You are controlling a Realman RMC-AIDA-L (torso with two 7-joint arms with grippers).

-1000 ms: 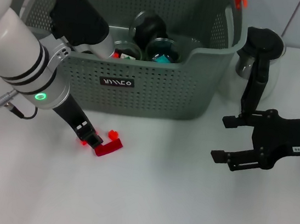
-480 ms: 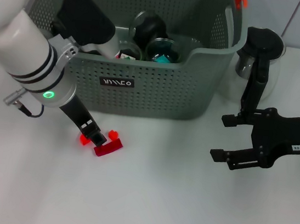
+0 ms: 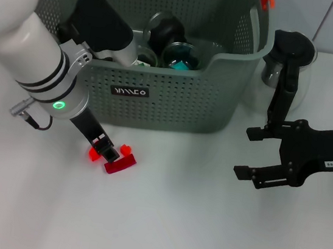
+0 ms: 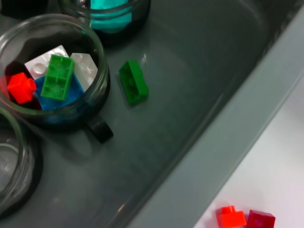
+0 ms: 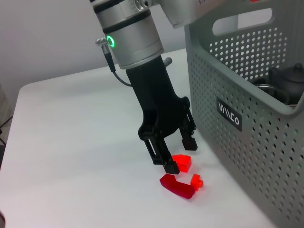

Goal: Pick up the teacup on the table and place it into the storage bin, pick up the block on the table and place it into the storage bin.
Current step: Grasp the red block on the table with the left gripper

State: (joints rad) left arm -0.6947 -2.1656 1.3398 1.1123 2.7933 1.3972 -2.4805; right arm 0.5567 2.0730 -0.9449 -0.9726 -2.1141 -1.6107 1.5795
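The grey perforated storage bin [image 3: 157,99] stands at the back centre. It also shows in the right wrist view [image 5: 247,109]. Glass teacups [image 3: 182,54] sit inside it, one holding coloured blocks [image 4: 52,83], with a green block [image 4: 133,81] loose on the bin floor. Red blocks lie on the table in front of the bin: a small one [image 5: 182,161], a long dark red one [image 3: 118,165] and a tiny one [image 3: 127,151]. My left gripper [image 5: 178,154] is open, down at the table, with its fingers on either side of the small red block. My right gripper [image 3: 251,154] is open and empty at the right.
A glass pot with a black lid [image 3: 292,58] stands on the table right of the bin, behind my right arm. A black teapot [image 3: 167,29] sits inside the bin. White table [image 3: 171,229] lies in front.
My left arm has swung slightly right, toward the bin, and its gripper has edged right at the red blocks. The right arm has not moved.
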